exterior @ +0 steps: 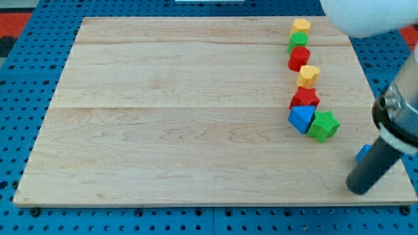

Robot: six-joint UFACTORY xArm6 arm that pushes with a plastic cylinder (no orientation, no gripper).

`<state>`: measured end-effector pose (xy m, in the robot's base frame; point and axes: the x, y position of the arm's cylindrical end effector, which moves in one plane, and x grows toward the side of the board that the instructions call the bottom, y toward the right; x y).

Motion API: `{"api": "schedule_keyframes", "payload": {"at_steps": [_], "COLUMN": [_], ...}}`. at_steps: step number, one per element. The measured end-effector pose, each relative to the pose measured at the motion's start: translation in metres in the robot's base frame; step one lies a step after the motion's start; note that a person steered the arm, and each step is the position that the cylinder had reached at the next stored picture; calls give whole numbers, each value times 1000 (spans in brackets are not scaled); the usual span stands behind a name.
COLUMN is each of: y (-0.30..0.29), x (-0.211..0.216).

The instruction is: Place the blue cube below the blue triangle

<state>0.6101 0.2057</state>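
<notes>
The blue triangle [301,118] lies on the wooden board [196,124] at the right, touching a green star [324,125] on its right and a red star [305,98] above it. The blue cube [363,153] shows only as a small blue edge at the view's right, mostly hidden behind my rod. My tip [360,187] rests on the board just below and left of the blue cube, well to the lower right of the blue triangle.
Above the red star a line of blocks runs toward the view's top: a yellow block [308,76], a red cylinder [299,58], a green block [298,40] and a yellow block [301,26]. The board's right edge [392,130] is close to my tip.
</notes>
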Motion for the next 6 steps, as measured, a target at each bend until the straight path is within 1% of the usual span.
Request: {"api": "schedule_keyframes", "payload": {"at_steps": [1,2,3,4,5,6], "y": [11,111,97,-5,-5,61], "x": [8,-10,-42,-43,-43,-44]}}
